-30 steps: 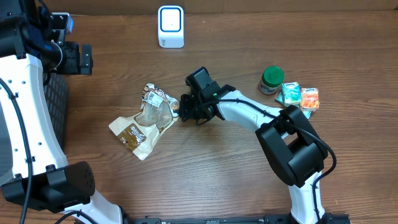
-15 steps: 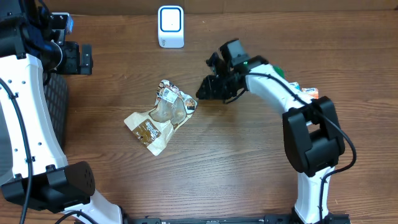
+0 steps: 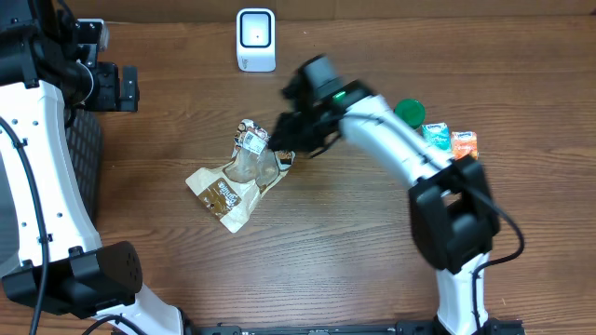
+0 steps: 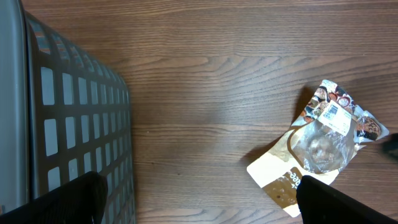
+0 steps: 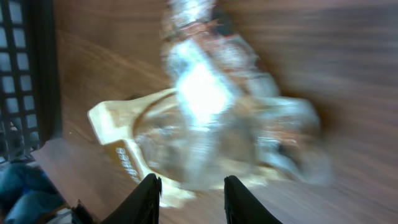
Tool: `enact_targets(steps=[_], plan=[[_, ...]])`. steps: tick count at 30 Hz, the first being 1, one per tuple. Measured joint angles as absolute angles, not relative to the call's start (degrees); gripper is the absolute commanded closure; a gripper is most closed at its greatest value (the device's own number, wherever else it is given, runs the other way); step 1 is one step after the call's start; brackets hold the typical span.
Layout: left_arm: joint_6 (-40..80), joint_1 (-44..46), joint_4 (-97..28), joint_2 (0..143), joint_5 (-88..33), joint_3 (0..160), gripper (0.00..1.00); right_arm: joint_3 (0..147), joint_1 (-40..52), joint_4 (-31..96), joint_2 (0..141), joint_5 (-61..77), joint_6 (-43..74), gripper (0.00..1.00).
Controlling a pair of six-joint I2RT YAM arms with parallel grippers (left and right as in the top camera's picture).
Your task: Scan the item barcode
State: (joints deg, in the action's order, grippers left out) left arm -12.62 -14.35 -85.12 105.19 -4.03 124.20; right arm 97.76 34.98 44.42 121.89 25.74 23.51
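The item is a crumpled brown-and-white snack pouch (image 3: 240, 175) lying flat mid-table, with a white barcode label (image 3: 251, 140) at its upper end. It also fills the blurred right wrist view (image 5: 211, 124). My right gripper (image 3: 291, 140) hovers at the pouch's upper right edge. Its fingers (image 5: 149, 198) stand apart with nothing between them, and the pouch lies just beyond the tips. My left gripper (image 3: 119, 86) stays at the far left, wide open (image 4: 202, 200) and empty. From there the pouch (image 4: 320, 152) and its label (image 4: 336, 113) show to the right. The white scanner (image 3: 255, 39) stands at the back.
A dark mesh basket (image 3: 86, 154) sits along the left edge, also in the left wrist view (image 4: 74, 124). A green-lidded jar (image 3: 407, 112), a teal packet (image 3: 433, 139) and an orange packet (image 3: 464, 146) lie to the right, behind my right arm.
The right gripper drew back to the upper right, shifting the pouch slightly right, then swung back left to the pouch's edge. Its jaws went from shut to apart. The left arm stayed still.
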Motion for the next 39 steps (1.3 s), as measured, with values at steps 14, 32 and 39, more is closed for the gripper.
enact_targets(steps=[14, 32, 39], plan=[[-12.6, -14.3, -85.1, 105.2, -4.0, 124.2, 0.01, 97.7, 51.8, 32.0, 125.8, 3.7, 36.8, 0.71], [-12.6, -14.3, -85.1, 105.2, -4.1, 124.2, 0.01, 97.8, 51.1, 39.2, 128.1, 9.0, 31.5, 0.69], [-12.6, -14.3, -85.1, 105.2, -4.1, 124.2, 0.0, 99.9, 47.5, 50.7, 127.5, 11.3, 20.6, 0.62]])
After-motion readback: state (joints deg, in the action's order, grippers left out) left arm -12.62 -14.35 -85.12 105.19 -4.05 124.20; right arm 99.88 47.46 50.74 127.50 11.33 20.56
